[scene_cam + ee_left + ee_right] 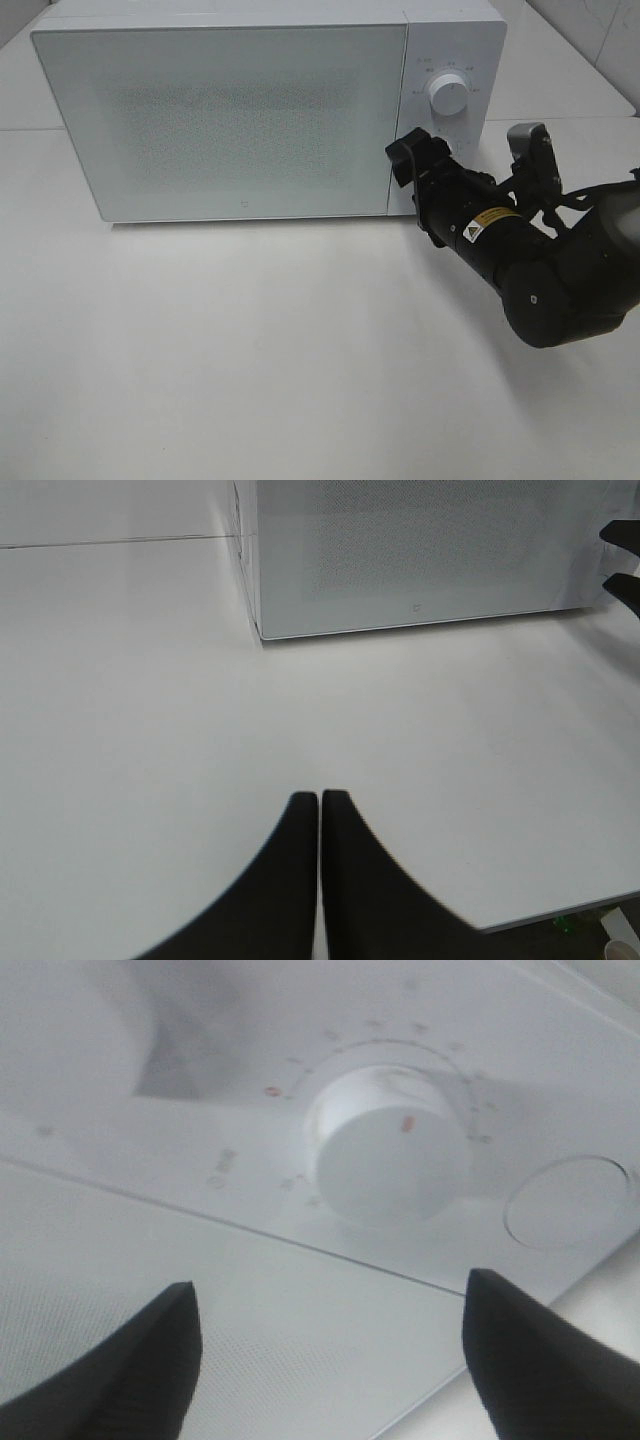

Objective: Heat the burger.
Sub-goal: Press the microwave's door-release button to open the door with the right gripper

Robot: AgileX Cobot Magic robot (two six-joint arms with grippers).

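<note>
White, smooth plastic: the microwave (300, 20) stands on a matte white table (250, 350) with its speckled door (220, 120) shut. We cannot see the burger in any view; we judge that it lies behind that door.

The right gripper (410, 155) is at the control strip, its black fingers (140, 1370) spread wide and holding nothing. Straight ahead of them, centred between the two tips and apart from both, sits the dial (390, 1165). It is a short round cylinder with a red index mark, and its axis points out of the panel toward the wrist. A flat round button (565, 1200) lies just beside it.

The left gripper (320, 825), tips pressed together and empty, hovers over bare table well apart from the panel, so the right arm is the nearer. We judge that the coming move is to close on the dial and turn it.
</note>
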